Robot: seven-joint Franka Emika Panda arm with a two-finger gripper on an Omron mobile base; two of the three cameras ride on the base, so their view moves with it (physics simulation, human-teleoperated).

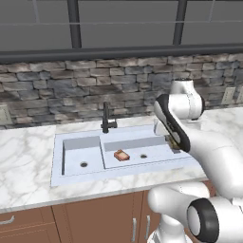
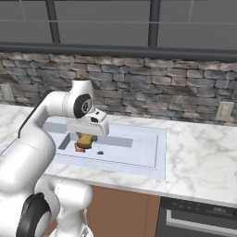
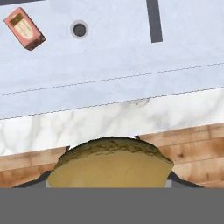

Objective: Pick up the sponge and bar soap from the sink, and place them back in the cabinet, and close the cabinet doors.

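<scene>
— where the marble counter [image 1: 28, 156] meets the stone wall [image 1: 57, 90], what's there?
— the sink [image 1: 71, 142]; bar soap [image 1: 121, 155] lies in its right basin, near the drain.
— and the arm?
— bent over the sink's right edge, gripper [image 2: 85, 141] clamped on the sponge [image 3: 109, 164].

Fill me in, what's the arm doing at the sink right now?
The gripper is shut on the sponge and holds it above the sink, near its front right side. The bar soap lies in the right basin beside the drain, not yet picked up. The black faucet stands at the back of the sink.
</scene>
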